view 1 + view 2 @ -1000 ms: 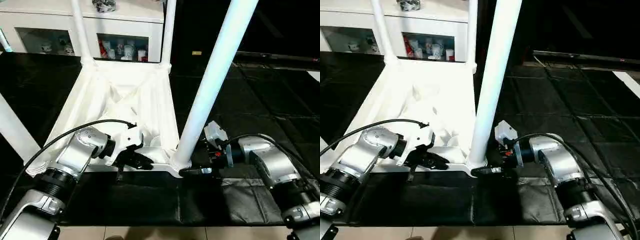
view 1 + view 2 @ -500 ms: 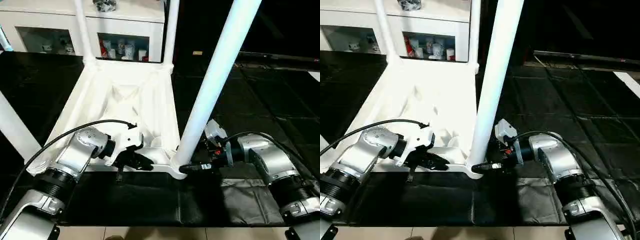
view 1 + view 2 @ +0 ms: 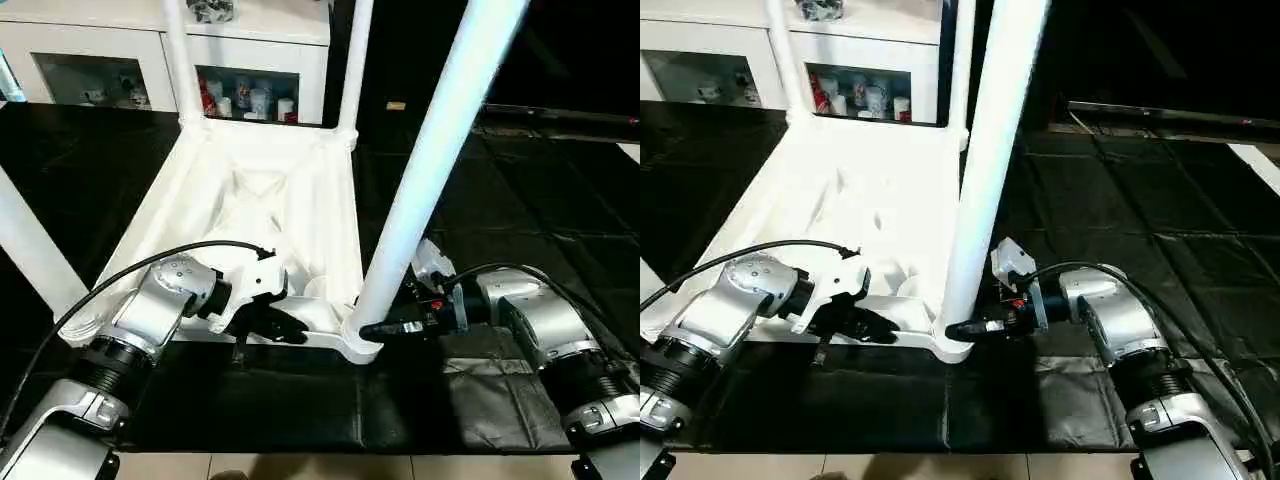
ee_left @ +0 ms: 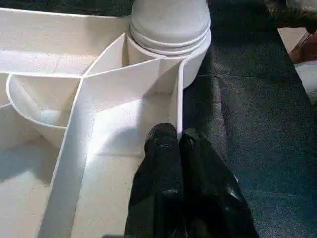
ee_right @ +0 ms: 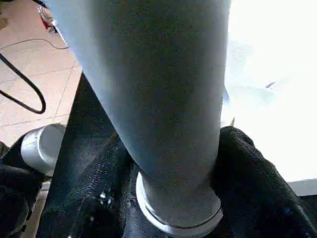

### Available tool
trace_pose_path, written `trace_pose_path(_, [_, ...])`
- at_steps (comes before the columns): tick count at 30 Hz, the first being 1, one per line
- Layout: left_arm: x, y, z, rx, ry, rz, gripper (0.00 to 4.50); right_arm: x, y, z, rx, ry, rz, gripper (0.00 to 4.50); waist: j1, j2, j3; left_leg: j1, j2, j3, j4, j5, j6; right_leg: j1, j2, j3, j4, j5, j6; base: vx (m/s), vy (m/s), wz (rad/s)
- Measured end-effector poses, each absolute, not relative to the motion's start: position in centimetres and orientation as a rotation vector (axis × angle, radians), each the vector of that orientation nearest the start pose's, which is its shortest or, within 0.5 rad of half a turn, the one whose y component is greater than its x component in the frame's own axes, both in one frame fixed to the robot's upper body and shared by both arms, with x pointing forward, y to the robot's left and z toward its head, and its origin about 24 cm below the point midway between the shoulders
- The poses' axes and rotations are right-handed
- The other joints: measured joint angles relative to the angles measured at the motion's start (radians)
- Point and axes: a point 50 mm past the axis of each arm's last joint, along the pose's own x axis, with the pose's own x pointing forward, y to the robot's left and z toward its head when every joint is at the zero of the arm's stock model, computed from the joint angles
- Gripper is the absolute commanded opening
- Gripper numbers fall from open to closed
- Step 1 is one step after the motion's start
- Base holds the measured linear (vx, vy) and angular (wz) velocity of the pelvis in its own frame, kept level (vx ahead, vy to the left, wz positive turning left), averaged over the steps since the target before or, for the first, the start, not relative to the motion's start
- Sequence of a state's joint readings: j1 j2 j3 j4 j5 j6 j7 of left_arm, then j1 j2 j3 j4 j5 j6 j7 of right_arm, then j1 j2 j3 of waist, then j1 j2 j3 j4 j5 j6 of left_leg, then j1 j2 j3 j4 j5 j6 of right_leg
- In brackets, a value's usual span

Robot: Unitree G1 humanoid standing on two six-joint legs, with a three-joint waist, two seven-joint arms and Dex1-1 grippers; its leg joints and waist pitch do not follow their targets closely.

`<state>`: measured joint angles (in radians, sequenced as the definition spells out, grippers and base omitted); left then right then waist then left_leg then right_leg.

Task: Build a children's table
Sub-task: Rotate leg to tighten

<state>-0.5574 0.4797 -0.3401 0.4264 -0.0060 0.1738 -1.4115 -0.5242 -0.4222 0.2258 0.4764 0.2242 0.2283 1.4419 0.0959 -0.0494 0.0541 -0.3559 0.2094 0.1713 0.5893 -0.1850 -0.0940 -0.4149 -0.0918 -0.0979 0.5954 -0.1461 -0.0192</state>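
Observation:
The children's table lies upside down on the black mat, its ribbed top (image 3: 200, 200) facing up. White legs stand in its corner sockets: two far ones (image 3: 180, 60) (image 3: 355, 60), one at the left (image 3: 30, 250), and the near right leg (image 3: 430, 170). My left gripper (image 3: 290, 328) is shut, its fingertips (image 4: 171, 136) resting on the top's near rim just beside the near right socket (image 4: 171, 25). My right gripper (image 3: 375, 328) reaches in from the right and clasps the near right leg just above its socket, with a black finger (image 5: 247, 163) on each side.
A white cabinet (image 3: 250, 40) with glass doors and small items inside stands behind the table. Black mat (image 3: 500, 180) covers the work table around it. A pale tiled floor strip (image 3: 300, 465) runs along the near edge.
My right gripper's fingers have closed in around the base of the near right leg. The table's far end has swung a little to the right. My left gripper has stayed put.

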Motion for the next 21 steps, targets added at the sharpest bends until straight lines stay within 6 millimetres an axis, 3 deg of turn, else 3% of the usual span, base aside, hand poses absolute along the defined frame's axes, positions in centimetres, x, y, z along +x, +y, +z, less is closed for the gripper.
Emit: trace_pose_path(21, [30.14,13.97,6.17,0.417,0.534,-1.474,0.0,29.45,-14.77,5.73,-0.033,0.387,1.454,2.06,0.004,0.002,0.0,0.001,0.0,0.0,0.001,0.0,0.0,0.001,0.0,0.001,0.001,-0.001,0.002,0.0,0.0,0.0])
